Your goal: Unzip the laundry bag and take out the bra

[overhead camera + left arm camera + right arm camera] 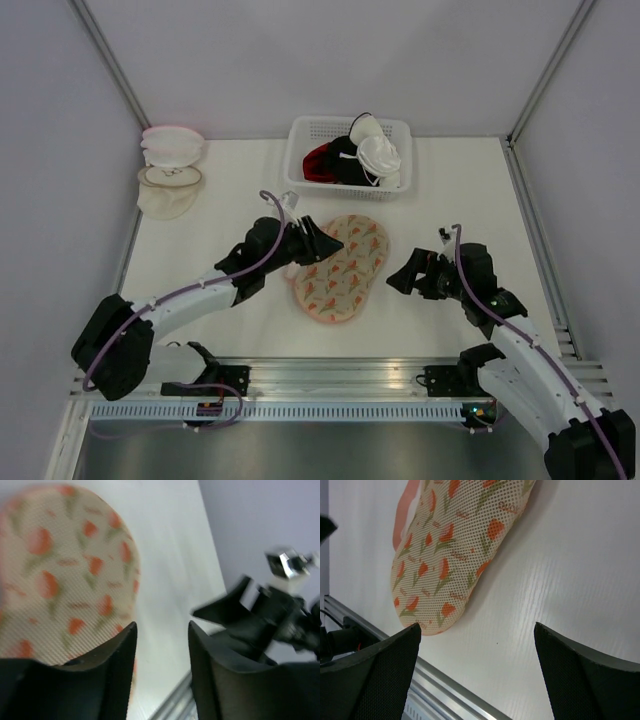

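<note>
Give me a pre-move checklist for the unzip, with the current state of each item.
1. The laundry bag lies flat, nothing on top of it: ok.
2. The left claw is open and empty: ok.
3. The right claw is open, empty, and beside the bag without touching it: ok.
4. The zipper pull is located: cannot tell, no view shows it.
5. The bag is held down for the pull: not ok, neither claw grips it.
</note>
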`<action>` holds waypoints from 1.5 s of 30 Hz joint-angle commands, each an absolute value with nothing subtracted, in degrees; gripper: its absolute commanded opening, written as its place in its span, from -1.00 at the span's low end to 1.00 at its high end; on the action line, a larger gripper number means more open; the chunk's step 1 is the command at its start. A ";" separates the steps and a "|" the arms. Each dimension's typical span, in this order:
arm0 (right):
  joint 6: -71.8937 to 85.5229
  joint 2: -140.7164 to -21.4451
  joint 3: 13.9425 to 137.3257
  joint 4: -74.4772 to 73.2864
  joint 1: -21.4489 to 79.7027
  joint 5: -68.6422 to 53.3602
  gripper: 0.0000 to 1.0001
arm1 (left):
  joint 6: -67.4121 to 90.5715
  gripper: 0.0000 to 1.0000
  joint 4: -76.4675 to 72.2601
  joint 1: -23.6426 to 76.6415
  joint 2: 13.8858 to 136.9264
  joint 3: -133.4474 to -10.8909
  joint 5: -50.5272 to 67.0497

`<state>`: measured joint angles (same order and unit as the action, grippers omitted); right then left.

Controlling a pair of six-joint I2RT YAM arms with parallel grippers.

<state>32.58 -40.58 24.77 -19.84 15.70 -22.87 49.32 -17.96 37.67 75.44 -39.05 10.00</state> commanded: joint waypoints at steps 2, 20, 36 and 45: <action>32.44 -49.45 27.59 -10.21 18.80 -14.24 0.96 | 53.24 0.10 -16.24 48.22 70.06 -34.20 7.21; 29.79 -58.54 33.75 -5.97 19.78 -13.98 -0.99 | 57.74 -0.95 -14.77 56.51 81.47 -29.10 -4.75; 29.35 -61.15 33.75 -5.72 21.53 -14.24 -0.90 | 50.99 -0.95 2.20 50.20 70.32 -24.34 -16.70; 29.79 -77.76 38.67 2.98 28.82 -12.14 -0.99 | 33.85 -0.95 -3.25 38.59 73.11 -32.86 -10.20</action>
